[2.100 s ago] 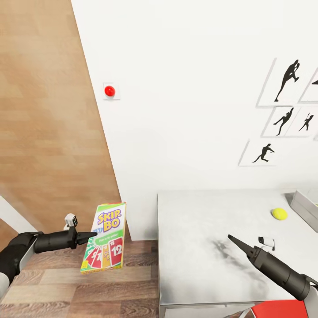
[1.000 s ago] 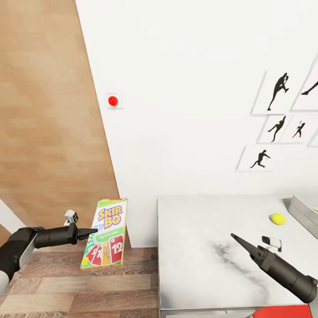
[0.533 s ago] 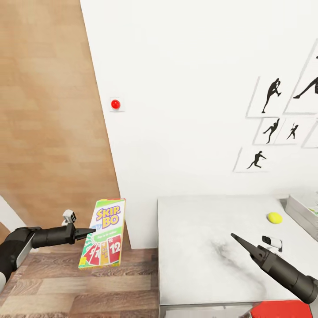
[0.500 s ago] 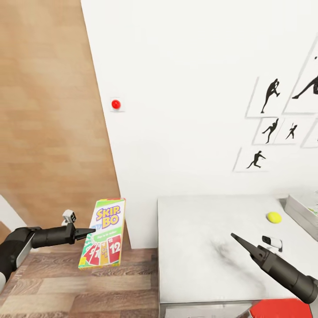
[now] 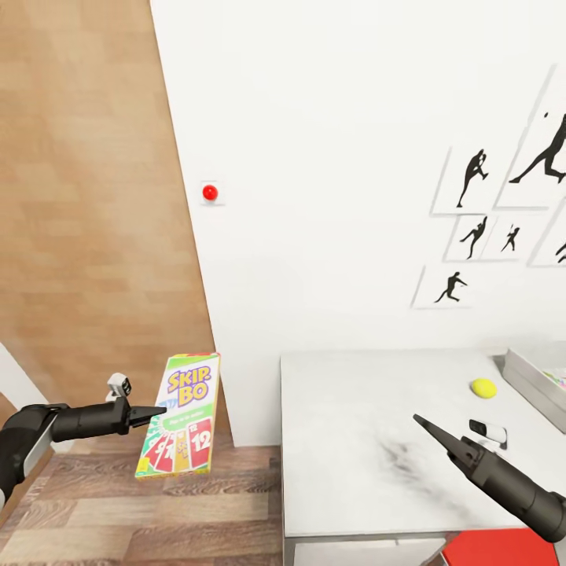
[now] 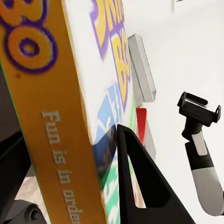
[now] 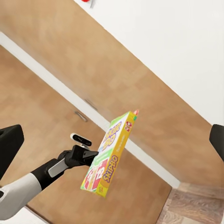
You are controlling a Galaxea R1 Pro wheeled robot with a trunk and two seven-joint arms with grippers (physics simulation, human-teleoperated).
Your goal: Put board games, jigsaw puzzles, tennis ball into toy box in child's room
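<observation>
Table [image 5: 354, 440]: tennis ball [image 5: 483, 387]; left claw [image 5: 161, 409] grips SKIP-BO [image 5: 181, 414].

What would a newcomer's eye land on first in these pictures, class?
First, the bright SKIP-BO box, clamped upright in the left gripper above the wood floor, left of the table. Next, the tennis ball on the table's far right, near the grey toy box, with the right gripper over the tabletop.

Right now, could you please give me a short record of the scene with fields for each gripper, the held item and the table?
left gripper: shut on the green, white and red SKIP-BO card box, held over the wood floor
right gripper: over the pale grey table, jaw state unclear
on table: small yellow-green tennis ball, grey toy box at the right edge
</observation>
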